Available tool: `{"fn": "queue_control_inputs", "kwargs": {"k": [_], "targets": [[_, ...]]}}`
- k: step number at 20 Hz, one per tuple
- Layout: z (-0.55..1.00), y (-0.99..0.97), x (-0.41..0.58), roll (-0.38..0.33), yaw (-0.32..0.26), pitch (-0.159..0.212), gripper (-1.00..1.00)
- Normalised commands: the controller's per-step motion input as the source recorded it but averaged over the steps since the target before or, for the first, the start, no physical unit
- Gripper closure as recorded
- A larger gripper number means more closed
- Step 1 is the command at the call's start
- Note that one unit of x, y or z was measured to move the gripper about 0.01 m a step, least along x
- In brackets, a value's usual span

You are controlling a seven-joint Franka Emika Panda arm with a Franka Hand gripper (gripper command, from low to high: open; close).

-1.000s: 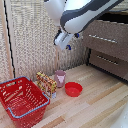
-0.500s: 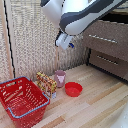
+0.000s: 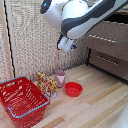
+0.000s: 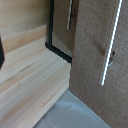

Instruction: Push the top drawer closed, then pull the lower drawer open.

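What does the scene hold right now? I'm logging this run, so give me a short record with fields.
arm: white, reaching across the upper part of the exterior view toward the cabinet
tool: in the air, clear of the cabinet; open
top drawer: front sticks out, silver bar handle
lower drawer: below it, silver bar handle
floor items: red basket, red bowl, pink cup, snack pack
contact: none visible
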Motion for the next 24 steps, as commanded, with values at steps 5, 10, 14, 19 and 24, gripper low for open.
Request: {"fn": "queue_control_inputs", "kwargs": {"k": [5, 10, 14, 19, 24], "targets": [[0.0, -0.18, 0.0, -0.268, 0.062, -0.054, -1.0], [0.0, -0.21, 0.0, -0.232, 0.068, -0.047, -1.0], [-0.01, -0.21, 0.0, -0.219, 0.07, -0.036, -1.0], [-0.11, -0.25, 0.005, -0.215, 0.085, -0.004, -1.0], [-0.13, -0.33, 0.008, -0.187, 0.078, 0.0, -1.0]]}}
